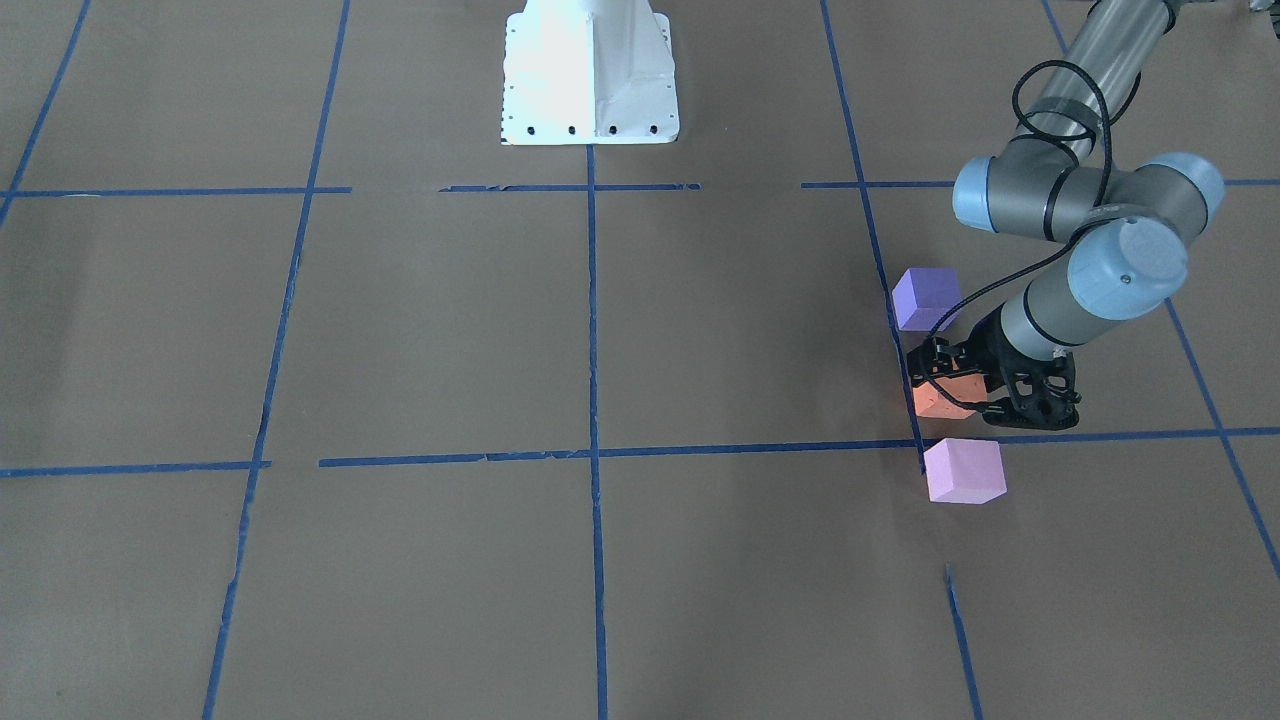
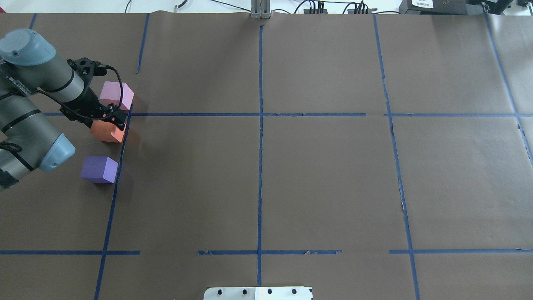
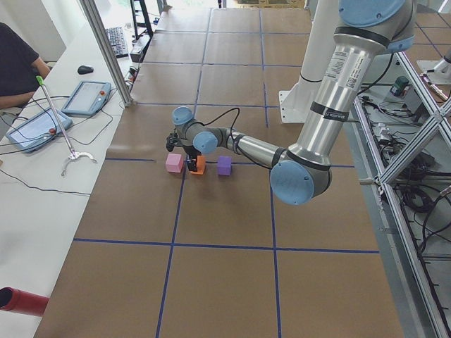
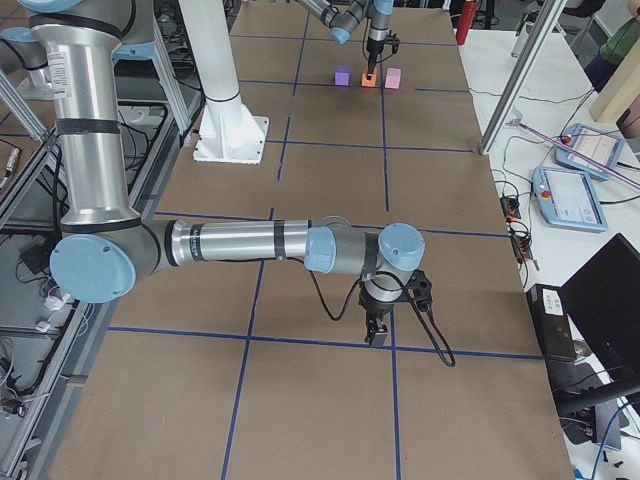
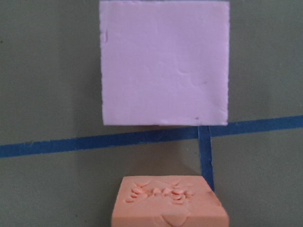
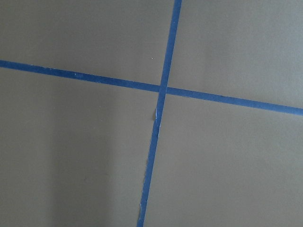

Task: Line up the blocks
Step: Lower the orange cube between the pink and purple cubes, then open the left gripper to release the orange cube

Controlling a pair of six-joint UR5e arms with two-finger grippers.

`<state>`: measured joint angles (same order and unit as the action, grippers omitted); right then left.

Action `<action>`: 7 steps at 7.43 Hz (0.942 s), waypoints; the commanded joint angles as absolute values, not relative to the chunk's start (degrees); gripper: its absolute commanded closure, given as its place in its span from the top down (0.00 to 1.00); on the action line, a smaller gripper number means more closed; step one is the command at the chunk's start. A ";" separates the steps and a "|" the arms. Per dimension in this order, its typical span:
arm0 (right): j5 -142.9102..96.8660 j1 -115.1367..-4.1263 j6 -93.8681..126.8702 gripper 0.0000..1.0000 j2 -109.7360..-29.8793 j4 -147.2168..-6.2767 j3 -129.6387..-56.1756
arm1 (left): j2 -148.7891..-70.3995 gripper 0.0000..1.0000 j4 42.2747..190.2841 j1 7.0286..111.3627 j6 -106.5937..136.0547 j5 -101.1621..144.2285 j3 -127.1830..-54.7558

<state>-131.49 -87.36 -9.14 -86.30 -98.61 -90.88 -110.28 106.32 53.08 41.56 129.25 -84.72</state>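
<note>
While the three blocks sit in a loose row on the robot's left side of the table, the orange block [image 1: 943, 398] is the middle one. It rests on the brown paper just beside a lengthwise strip of blue tape [image 1: 594, 330]. The violet-blue block [image 1: 925, 298] lies nearer the robot, apart from the orange one. The pale pink block [image 1: 964, 470] lies farther out, across a crossing tape line, near the orange block but not touching it.

Brown paper covers the whole table [image 1: 450, 330], marked into large squares by the blue tape. A white robot base [image 1: 590, 75] is bolted at the robot's edge. In the left side view, a white bench runs alongside the table with two tablet-like control pendants [image 3: 86, 97] and a seated person [image 3: 17, 63].

The left gripper [image 1: 950, 372] points down over the orange block, its black fingers [image 1: 930, 358] reaching to either side of the block's top. Whether they clamp it or stand slightly off cannot be told. The left wrist view shows dents in the orange block's side face, toward the pink block.

The right gripper [image 4: 377, 328] hangs raised over a tape crossing, well apart from the blocks. Its finger state cannot be told.
</note>
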 commanded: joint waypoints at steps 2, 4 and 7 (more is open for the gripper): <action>-131.48 -87.36 -9.14 1.00 -86.31 -98.61 -90.88 | -110.21 1.00 105.65 53.61 42.71 129.29 -86.83; -131.48 -87.36 -9.14 1.00 -86.31 -98.61 -90.88 | -110.13 1.00 104.16 54.05 42.71 129.11 -88.32; -131.48 -87.36 -9.14 1.00 -86.22 -98.61 -90.88 | -110.04 1.00 100.04 56.25 42.54 129.11 -91.83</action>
